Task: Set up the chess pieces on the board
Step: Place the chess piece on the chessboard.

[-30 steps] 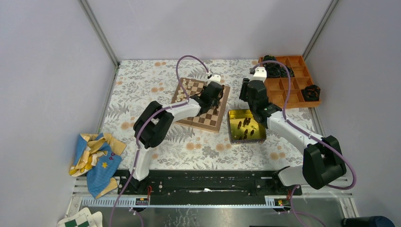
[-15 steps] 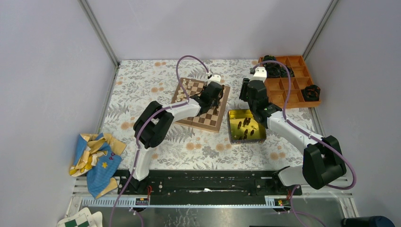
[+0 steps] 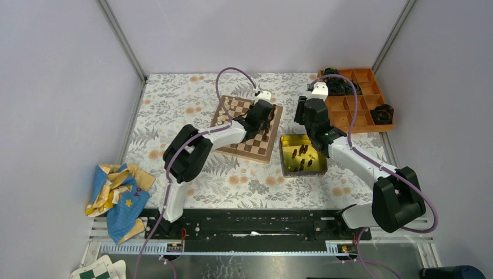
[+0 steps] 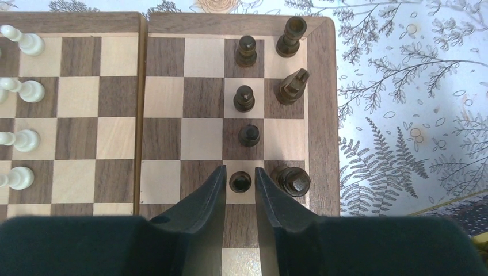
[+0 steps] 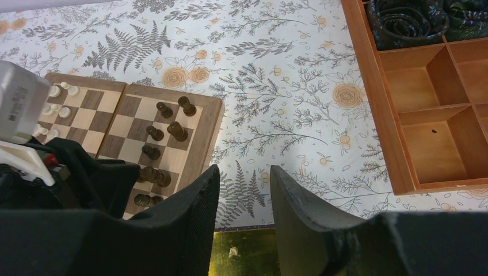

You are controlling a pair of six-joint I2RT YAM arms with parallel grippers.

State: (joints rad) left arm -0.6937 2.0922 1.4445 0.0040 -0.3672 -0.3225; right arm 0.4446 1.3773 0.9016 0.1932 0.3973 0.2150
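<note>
Both arms are white shells with chunky black joints, left arm (image 3: 225, 135) and right arm (image 3: 357, 158), each trailing a purple cable (image 3: 234, 69). The left end effector (image 4: 239, 169) and right end effector (image 5: 244, 168) have matte black wedge fingers (image 4: 207, 198), fabric-textured I think.

Smooth wooden board (image 4: 121, 138), glossy dark chess pieces (image 4: 244, 99).

Pale chess pieces (image 4: 18, 140) partly off-frame
</note>
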